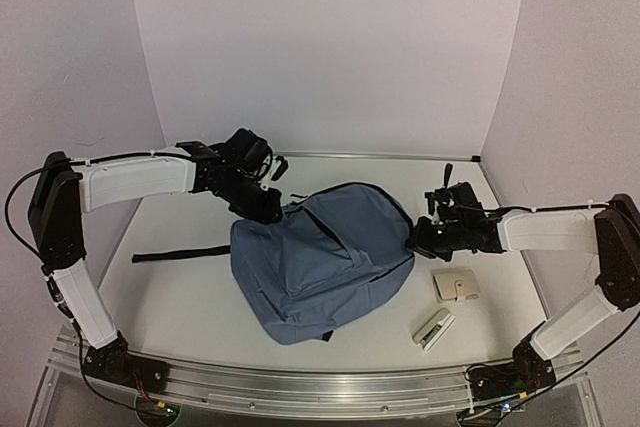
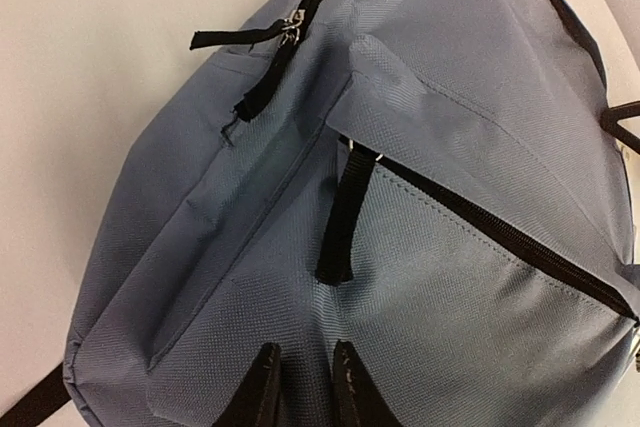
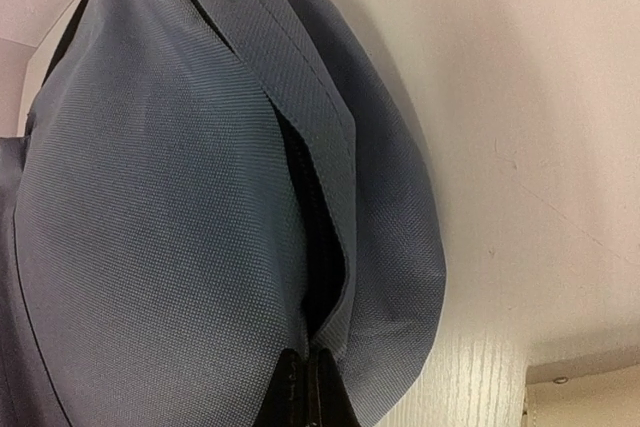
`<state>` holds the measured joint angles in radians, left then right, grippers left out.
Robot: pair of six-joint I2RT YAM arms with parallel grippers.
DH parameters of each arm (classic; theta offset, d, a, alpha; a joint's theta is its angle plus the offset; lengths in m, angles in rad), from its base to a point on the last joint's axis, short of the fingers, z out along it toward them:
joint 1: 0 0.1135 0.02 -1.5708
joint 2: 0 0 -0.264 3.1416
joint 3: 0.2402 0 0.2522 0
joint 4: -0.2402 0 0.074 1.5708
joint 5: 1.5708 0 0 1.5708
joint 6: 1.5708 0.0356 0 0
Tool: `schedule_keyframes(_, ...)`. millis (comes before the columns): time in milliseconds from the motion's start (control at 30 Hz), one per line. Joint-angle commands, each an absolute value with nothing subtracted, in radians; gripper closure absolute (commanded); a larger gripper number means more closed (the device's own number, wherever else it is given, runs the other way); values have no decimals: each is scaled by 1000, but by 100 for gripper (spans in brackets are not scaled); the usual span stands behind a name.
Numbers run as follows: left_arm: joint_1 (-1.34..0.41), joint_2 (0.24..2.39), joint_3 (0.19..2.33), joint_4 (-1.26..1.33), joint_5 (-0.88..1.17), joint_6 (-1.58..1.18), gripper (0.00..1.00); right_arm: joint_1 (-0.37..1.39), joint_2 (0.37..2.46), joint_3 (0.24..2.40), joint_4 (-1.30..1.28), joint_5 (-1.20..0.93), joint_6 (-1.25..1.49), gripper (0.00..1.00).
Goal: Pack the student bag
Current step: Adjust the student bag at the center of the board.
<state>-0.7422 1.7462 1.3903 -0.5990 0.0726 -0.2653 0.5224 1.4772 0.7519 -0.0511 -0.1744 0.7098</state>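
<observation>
Blue bag (image 1: 325, 262) pinched, apparently, by right jaws at its rim while left jaws hover narrow, steadying for packing.

Soft even overhead light, faint shadows, mild wide-angle bending at edges, wrist close-ups slightly soft, no glare

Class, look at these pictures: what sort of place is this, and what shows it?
Probably a robot lab test cell, not a classroom: plain white walls box in a bare white table, and two arms on a metal rail handle a backpack.
</observation>
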Motion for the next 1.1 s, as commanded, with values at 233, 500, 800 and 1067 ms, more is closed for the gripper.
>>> schedule_keyframes(233, -782, 1615, 1142, -514, 207, -474, 90, 527, 1703, 1005, 0, -107, 617, 100)
schedule_keyframes(500, -945, 1567, 1046, -362, 209, -678, 90, 536, 1870, 1160, 78, -185, 604, 100)
schedule_keyframes(800, -998, 1475, 1034, -345, 144, -767, 72, 562, 1871, 1217, 80, -199, 599, 80)
schedule_keyframes(1067, -854, 1352, 1136, -561, 214, -666, 25, 571, 1654, 1200, -21, -131, 579, 37)
